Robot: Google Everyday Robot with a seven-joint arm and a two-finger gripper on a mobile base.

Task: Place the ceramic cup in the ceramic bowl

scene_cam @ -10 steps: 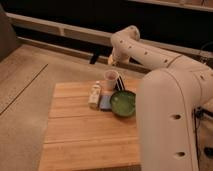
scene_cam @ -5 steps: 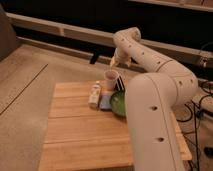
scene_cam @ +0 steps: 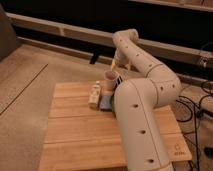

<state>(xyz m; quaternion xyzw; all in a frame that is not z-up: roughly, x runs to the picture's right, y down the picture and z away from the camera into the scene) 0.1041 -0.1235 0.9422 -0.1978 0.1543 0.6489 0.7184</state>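
Note:
The ceramic cup (scene_cam: 110, 77), off-white with a reddish inside, stands upright near the far edge of the wooden table (scene_cam: 75, 135). My gripper (scene_cam: 119, 69) hangs down from the wrist just right of and above the cup, very close to its rim. I cannot tell whether it touches the cup. The ceramic bowl is almost wholly hidden behind my large white arm (scene_cam: 142, 115), which crosses the right half of the table.
A small white upright carton (scene_cam: 94, 95) stands left of the cup. A flat blue thing (scene_cam: 105, 103) lies beside it, at the arm's edge. A dark ledge and wall run behind the table. Cables lie on the floor at the right.
My arm has swung to the left and now covers the bowl, which showed green one second ago. The cup, carton and blue thing have not moved.

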